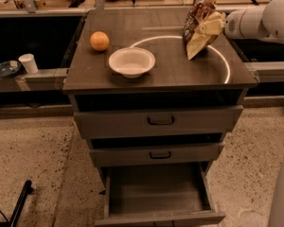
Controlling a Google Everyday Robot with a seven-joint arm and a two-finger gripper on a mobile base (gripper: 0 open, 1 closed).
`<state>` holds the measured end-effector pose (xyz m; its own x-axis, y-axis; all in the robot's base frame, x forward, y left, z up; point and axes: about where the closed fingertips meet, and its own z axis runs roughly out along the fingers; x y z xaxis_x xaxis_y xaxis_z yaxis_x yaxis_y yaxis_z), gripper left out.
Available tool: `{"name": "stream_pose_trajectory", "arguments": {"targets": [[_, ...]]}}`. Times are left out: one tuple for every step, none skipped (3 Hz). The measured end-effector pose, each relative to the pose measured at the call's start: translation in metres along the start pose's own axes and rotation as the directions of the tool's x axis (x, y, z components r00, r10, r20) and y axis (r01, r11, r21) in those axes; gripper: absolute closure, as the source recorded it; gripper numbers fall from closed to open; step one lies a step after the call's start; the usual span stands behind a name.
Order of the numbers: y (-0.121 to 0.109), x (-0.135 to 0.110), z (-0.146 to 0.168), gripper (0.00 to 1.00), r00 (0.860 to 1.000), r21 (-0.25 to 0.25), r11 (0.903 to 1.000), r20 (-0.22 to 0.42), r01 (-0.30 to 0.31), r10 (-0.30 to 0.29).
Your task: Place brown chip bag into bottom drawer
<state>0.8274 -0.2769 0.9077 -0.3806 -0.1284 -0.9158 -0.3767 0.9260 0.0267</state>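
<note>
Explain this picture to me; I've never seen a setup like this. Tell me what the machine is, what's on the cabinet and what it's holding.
One camera looks down on a grey cabinet from the front. The white arm at upper right belongs to a wheeled robot. Its gripper is at the brown chip bag, which stands tipped on the cabinet's top. Whether it has hold of the bag does not show. An orange and a white bowl also sit on top. The bottom drawer is pulled open.
</note>
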Motion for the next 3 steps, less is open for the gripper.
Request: {"name": "stream_pose_trajectory", "arguments": {"targets": [[-0.007,0.001,-0.013,0.62,0.995,-0.019,0.9993,0.095,-0.033,0.035],[0.007,-0.024,-0.022,0.85,0.971,-0.112,0.9937,0.237,-0.01,0.036],[0.049,-0.09,-0.07,1.0,0.919,-0.233,0.9614,0.392,0.147,-0.045]]}}
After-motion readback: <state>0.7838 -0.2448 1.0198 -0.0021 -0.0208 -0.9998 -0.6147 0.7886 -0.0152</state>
